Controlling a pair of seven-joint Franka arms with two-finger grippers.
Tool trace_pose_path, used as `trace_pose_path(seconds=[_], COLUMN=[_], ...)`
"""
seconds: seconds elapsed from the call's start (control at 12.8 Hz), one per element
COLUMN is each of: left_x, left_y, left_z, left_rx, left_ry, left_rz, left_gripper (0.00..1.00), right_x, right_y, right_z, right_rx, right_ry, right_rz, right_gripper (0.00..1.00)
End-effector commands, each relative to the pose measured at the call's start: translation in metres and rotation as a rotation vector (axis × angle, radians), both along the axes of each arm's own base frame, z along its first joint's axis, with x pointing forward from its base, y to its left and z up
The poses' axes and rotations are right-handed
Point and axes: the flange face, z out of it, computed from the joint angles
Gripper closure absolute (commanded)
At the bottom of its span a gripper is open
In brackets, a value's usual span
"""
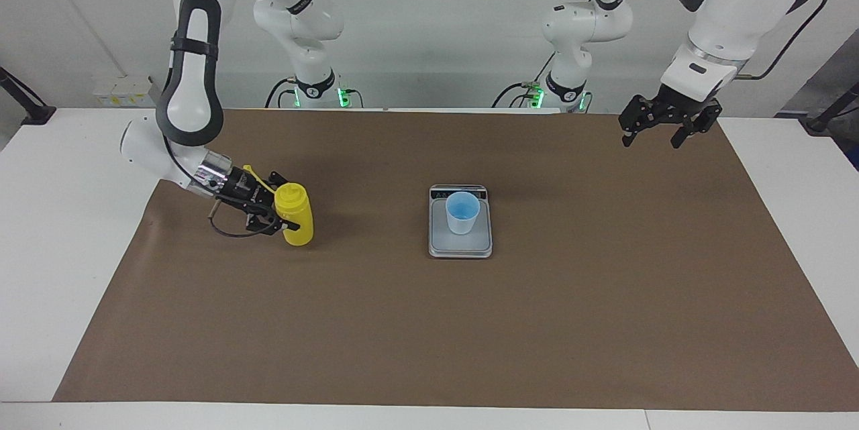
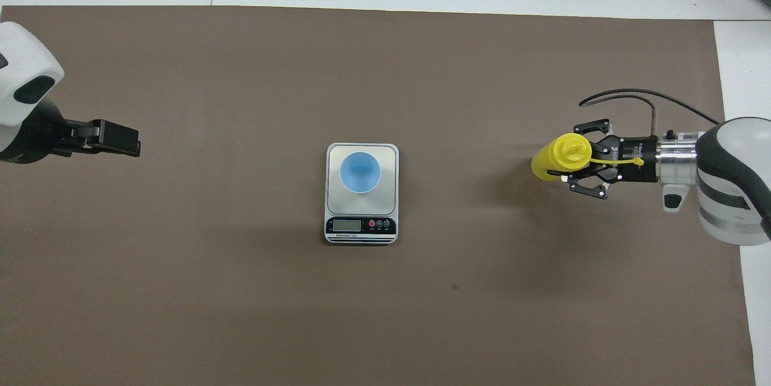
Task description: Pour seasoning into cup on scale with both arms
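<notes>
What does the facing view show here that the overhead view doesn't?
Only the facing view shows both arm bases. Only the overhead view shows the scale's display and buttons clearly. Both show the right gripper shut on the upright yellow bottle toward the right arm's end, and the blue cup standing on the scale.
</notes>
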Motion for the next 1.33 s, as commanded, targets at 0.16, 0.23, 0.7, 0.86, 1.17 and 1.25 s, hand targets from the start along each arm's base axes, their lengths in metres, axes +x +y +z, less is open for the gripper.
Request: trace_pose_path(seconds=[0.16,0.23,0.7,0.86,1.17,1.25], left_x=[-0.008,-0.008,-0.008,-0.008,-0.008,-0.008], left_y=[0.004,0.004,0.004,0.004,0.004,0.004], left_z=[0.002,0.002,0.002,0.002,0.002,0.002], left_rx=[-0.011,-0.012,-0.012,-0.012,-0.012,-0.012], left_ry=[0.008,0.008,0.008,0.008,0.008,0.008], left_rz=[0.003,0.003,0.003,0.003,0.003,0.003], left_gripper=[0.00,0.00,0.00,0.00,0.00,0.00], right_x=[-0.010,-0.009,-0.011,-0.009,-0.009,-0.014], right_y=[-0.001,-0.003,-0.043,-0.050,-0.054,-0.050], right_z=[0.001,0.002,0.018,0.041,0.109,0.130], right_rx=[0.009,0.006,-0.177,-0.269,-0.521,-0.590], right_ry=[-0.053,-0.052,-0.091,-0.130,-0.221,-0.244], right_rz=[0.000,-0.003,0.042,0.084,0.254,0.303], right_gripper=[0.00,0.00,0.00,0.00,0.00,0.00])
